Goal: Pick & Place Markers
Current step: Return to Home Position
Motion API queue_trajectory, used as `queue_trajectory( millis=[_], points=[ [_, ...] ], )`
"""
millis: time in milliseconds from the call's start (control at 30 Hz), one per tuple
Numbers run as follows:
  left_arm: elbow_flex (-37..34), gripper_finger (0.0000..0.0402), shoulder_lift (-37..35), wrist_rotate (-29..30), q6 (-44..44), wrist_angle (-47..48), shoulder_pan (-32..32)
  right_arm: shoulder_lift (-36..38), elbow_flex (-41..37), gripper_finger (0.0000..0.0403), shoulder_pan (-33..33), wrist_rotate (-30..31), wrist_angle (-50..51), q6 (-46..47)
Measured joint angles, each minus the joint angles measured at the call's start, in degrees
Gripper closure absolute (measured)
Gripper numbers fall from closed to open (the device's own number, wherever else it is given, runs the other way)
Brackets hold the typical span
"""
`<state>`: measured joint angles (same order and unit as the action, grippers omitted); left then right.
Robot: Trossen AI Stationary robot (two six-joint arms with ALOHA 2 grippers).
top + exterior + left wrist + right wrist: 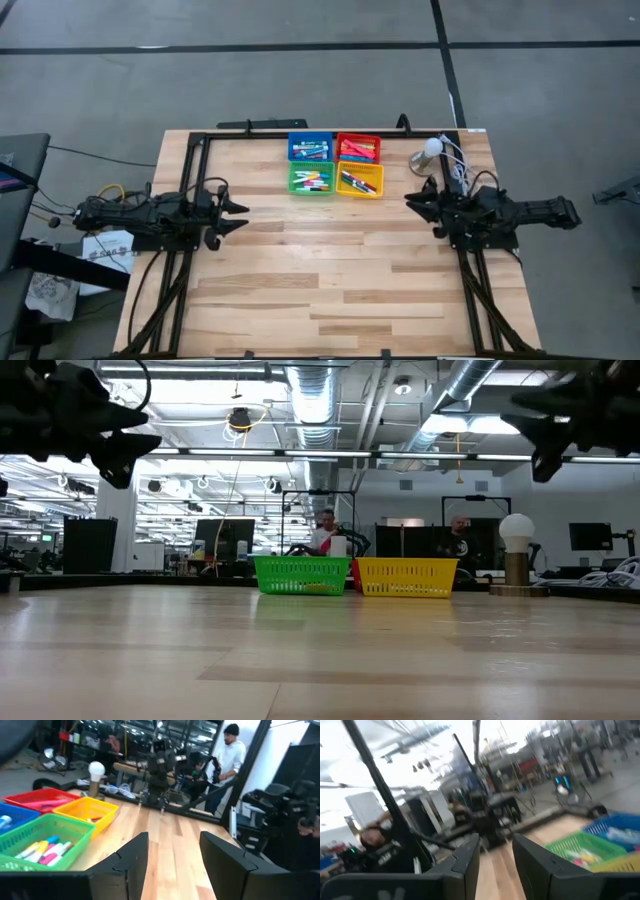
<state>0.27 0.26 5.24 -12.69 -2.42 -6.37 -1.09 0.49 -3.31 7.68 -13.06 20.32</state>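
High view, left end effector (243, 216): over the left side of the bench (300, 290), pointing toward the middle, partly open and empty
High view, right end effector (420, 212): over the right side, facing the left one, partly open and empty
High view, markers (312, 182): all in four trays at the far middle, touching in a square; blue tray (310, 135) and red tray (358, 134) behind, green tray (311, 194) and yellow tray (360, 195) in front
High view, lamp (432, 150): white bulb, just right of the red tray
Low view: green and yellow trays side by side, lamp to their right, both arms at the top corners, well above the bench; people (325, 530) in the room behind
Left wrist view: left fingers (132, 862) apart with bare bench between; markers with pink, yellow and blue caps lie in the green tray; person in a white top (227, 760) beyond the bench
Right wrist view: right fingers (465, 857) apart, nothing between; green tray with markers off to one side, blue tray behind it
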Motion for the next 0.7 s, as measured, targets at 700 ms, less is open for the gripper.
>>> queue_trajectory(
  millis=[700],
  points=[
    [0.0,0.0224,0.1,2.3,0.4,-0.5,0.0,0.0,-0.1,0.0294,0.6,-0.4,8.0,-3.8]
  ],
)
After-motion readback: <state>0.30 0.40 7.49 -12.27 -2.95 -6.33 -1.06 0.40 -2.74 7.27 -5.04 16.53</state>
